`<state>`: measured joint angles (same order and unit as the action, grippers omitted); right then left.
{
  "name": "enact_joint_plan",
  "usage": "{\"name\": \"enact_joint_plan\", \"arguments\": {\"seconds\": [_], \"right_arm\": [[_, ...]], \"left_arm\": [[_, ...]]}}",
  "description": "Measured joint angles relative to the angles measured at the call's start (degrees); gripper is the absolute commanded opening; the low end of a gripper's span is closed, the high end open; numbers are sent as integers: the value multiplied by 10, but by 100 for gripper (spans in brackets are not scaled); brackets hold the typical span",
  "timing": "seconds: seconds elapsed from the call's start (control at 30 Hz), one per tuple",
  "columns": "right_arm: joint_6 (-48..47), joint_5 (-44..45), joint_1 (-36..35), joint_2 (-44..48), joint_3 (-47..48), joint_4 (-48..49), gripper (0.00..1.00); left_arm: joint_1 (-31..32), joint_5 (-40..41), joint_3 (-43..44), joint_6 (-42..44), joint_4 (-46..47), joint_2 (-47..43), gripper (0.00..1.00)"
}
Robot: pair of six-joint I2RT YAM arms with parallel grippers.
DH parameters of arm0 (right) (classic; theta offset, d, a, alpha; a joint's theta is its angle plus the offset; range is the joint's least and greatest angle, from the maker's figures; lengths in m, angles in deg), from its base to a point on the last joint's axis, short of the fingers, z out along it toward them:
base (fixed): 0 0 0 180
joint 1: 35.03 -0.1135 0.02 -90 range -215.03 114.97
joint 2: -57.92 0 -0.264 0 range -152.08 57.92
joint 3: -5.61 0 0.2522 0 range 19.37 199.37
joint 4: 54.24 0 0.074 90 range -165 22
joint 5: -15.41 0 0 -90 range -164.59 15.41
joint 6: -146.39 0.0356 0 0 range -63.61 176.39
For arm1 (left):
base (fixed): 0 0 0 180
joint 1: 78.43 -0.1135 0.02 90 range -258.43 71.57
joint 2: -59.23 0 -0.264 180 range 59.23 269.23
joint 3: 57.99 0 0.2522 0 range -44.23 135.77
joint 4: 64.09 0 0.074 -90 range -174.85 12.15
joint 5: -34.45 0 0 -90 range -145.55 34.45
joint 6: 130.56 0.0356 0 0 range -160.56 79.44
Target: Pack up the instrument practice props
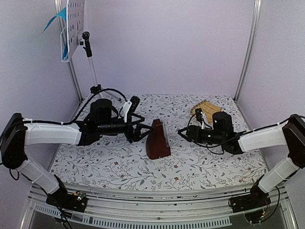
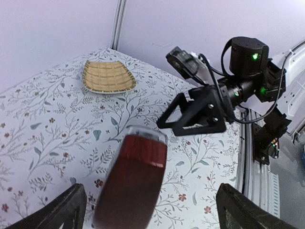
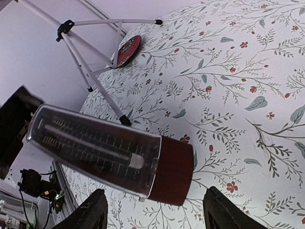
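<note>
**Metronome mid-bench, an open pincer on either side**

Top view. We list a bench [image 1: 200, 164] under a floral cloth, shut in by lilac walls at the back and both sides, with a metal rail along the near edge. The metronome [image 1: 157, 139] stands on its base about mid-bench, with bare cloth from it to the rail. The left pincer [image 1: 142, 130] reaches in from the left with its jaws spread and its tips just beside the metronome; we cannot tell whether they touch. The right pincer [image 1: 183, 134] lies to the metronome's right, with a strip of cloth between. The music stand [image 1: 76, 19] rises in the far-left corner, blue sheets [image 1: 58, 18] on its white desk. A woven tray [image 1: 206, 110] sits far right.

Left wrist view. The left pincer [image 2: 152, 212] is wide open and grips nothing. The metronome [image 2: 133, 183] stands between its fingers with a gap on each side. Beyond it the right pincer [image 2: 190, 117] shows parted jaws, nothing held. The woven tray [image 2: 108, 76] lies near the back wall.

Right wrist view. The right pincer [image 3: 155, 212] is open. The metronome [image 3: 109, 155] sits at its mouth with no contact visible. Behind are the music stand [image 3: 95, 80] legs, with a red disc [image 3: 128, 50] among them.
</note>
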<state>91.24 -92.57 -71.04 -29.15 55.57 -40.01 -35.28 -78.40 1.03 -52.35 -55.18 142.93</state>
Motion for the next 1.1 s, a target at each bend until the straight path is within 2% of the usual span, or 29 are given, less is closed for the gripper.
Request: {"name": "enact_joint_plan", "arguments": {"seconds": [0.2,0.4,0.6,0.8,0.97,1.1], "right_arm": [[-30,-36,-6,58,-50,30,89],[-49,-56,-11,89,-56,54,93],[-73,-42,-37,89,-59,58,93],[-112,14,-80,85,-60,60,98],[-146,76,-112,46,-60,59,99],[-170,128,-137,3,-60,58,99]], "left_arm": [[-5,-25,111,68,-23,90,98],[-9,-61,157,116,-50,153,93],[-10,-86,152,124,-51,172,77],[-9,-76,120,110,-23,171,62],[-4,-55,111,101,-10,168,54],[-1,-39,108,92,-5,166,52]]}}
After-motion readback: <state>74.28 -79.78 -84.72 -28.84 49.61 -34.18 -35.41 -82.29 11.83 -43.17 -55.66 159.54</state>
